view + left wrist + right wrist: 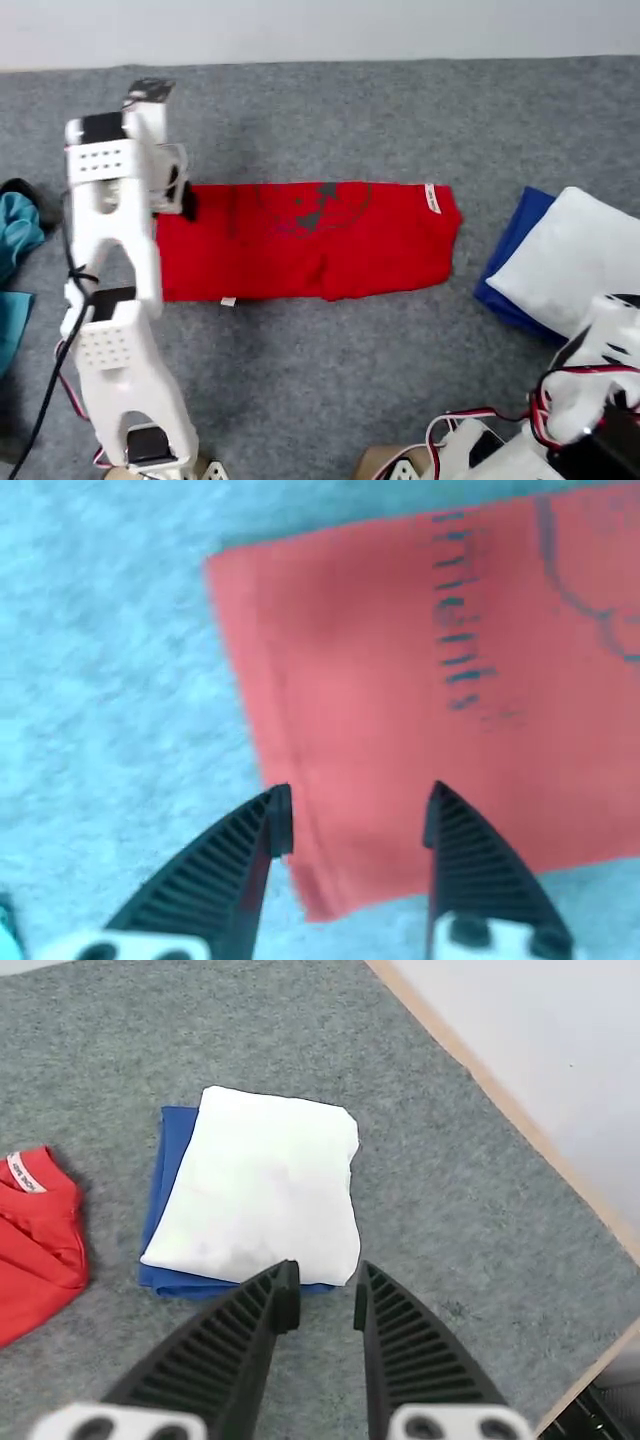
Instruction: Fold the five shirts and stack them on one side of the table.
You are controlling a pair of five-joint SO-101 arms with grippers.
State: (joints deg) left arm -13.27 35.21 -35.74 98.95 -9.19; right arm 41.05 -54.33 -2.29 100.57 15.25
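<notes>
A red shirt [305, 240] lies folded lengthwise into a long strip across the middle of the grey table. My left gripper [355, 815] hangs open just above its left end [400, 680], one fingertip near the shirt's edge, the other over the cloth. At the right side a folded white shirt [565, 265] rests on a folded blue shirt [510, 260]. My right gripper [322, 1295] hovers open, with a narrow gap, above the near edge of that stack [260, 1185], holding nothing.
A teal shirt [15, 240] lies bunched at the table's left edge, beside a dark object [20, 190]. The right arm's base and cables [560, 420] sit at the front right. The grey mat's edge [500, 1100] runs well behind the stack.
</notes>
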